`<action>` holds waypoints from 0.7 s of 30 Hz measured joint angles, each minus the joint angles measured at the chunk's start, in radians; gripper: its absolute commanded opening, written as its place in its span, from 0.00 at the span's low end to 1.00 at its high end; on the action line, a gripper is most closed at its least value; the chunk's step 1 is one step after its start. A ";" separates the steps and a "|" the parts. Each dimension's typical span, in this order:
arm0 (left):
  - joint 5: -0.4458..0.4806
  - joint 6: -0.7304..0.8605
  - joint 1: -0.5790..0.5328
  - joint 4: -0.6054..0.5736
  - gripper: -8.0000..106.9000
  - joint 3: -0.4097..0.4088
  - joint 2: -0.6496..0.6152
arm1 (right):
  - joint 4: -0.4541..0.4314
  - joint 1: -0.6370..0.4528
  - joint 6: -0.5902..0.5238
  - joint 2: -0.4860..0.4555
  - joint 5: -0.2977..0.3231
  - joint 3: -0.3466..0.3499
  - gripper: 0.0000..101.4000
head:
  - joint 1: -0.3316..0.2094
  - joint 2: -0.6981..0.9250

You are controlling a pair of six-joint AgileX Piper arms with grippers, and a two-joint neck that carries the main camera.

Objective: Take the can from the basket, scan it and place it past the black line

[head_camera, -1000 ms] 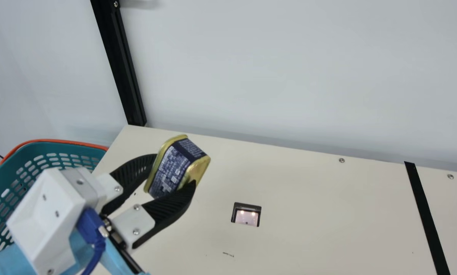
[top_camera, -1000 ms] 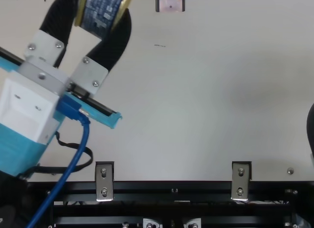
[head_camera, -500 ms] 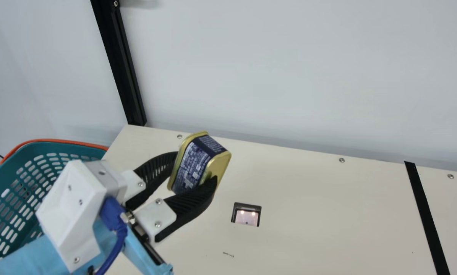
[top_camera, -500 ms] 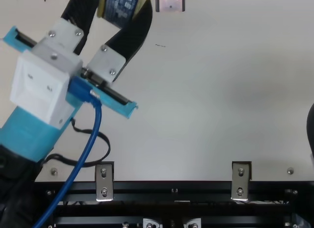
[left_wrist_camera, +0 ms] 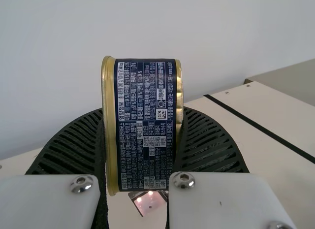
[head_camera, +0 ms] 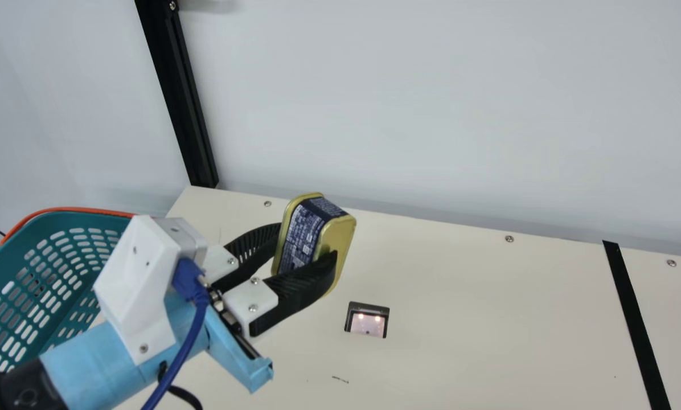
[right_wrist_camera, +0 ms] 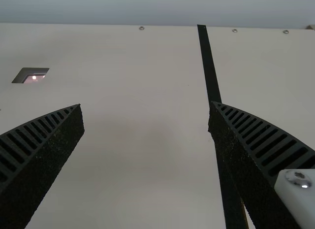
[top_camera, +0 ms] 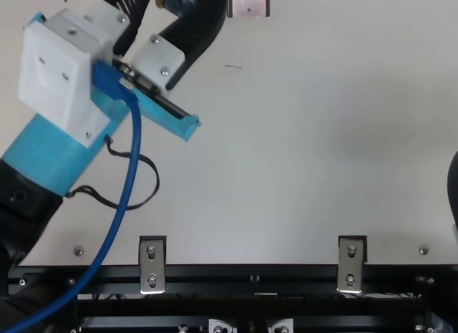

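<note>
Left gripper [left_wrist_camera: 143, 111] clasps the gold-rimmed can [head_camera: 315, 239] aloft, left of the scanner window [head_camera: 367, 323]; right gripper [right_wrist_camera: 146, 106] is open.

Scanner [head_camera: 368, 324] common to all views

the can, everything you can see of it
The can looks like metal: gold rims and end, rounded corners, dark blue label printed in white. It is tilted, clasped above the table by the left gripper, a ribbed finger against each end. In the main view it is up and left of the scanner.
</note>
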 measured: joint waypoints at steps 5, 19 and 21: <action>-0.064 -0.112 0.074 0.136 0.16 0.002 0.028 | 0.000 0.000 0.000 0.000 0.000 0.000 1.00 | 0.005 0.000; -0.108 -0.152 0.120 0.262 0.16 -0.004 0.041 | 0.000 0.000 0.000 0.000 0.000 0.000 1.00 | 0.000 0.000; -0.108 -0.143 0.115 0.255 0.16 -0.006 0.045 | 0.000 0.000 0.000 0.000 0.000 0.000 1.00 | 0.000 0.000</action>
